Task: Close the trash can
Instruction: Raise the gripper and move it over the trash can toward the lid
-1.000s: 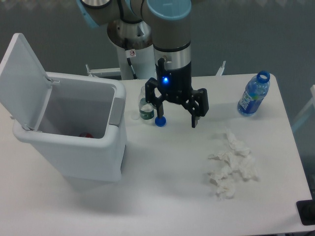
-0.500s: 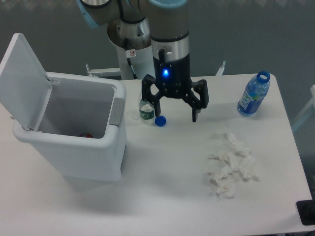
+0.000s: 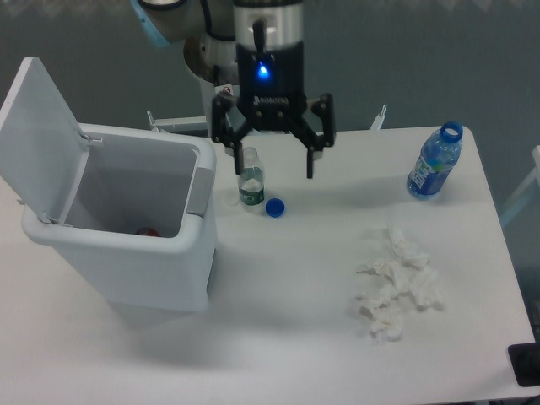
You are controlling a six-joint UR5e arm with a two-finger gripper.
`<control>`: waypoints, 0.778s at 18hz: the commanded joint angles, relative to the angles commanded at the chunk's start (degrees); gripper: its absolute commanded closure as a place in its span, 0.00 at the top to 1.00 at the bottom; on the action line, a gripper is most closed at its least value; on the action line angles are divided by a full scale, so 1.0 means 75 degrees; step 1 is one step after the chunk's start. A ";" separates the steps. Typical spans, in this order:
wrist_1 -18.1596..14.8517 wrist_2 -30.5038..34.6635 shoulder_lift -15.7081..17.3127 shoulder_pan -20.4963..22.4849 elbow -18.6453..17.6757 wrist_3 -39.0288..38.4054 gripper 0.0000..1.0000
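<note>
White plastic rectangular trash can (image 3: 126,236) stands at the table's left, its flat hinged lid (image 3: 38,135) raised. The black two-finger gripper (image 3: 268,160), spread wide and empty, should approach the lid from behind and push it down gently.

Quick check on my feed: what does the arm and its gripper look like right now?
The gripper is black with two fingers on angled linkages, a blue light glowing on its body. Above it is a silver wrist section; the arm has light blue joint caps over a grey base.
</note>
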 joint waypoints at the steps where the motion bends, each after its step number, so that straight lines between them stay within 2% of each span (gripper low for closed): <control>1: 0.0000 -0.0117 0.0023 -0.0082 0.0035 -0.0269 1.00; 7: 0.0012 -0.0527 0.0281 -0.0866 0.0141 -0.2344 1.00; 14: 0.0012 -0.1031 0.0539 -0.1312 0.0153 -0.3177 1.00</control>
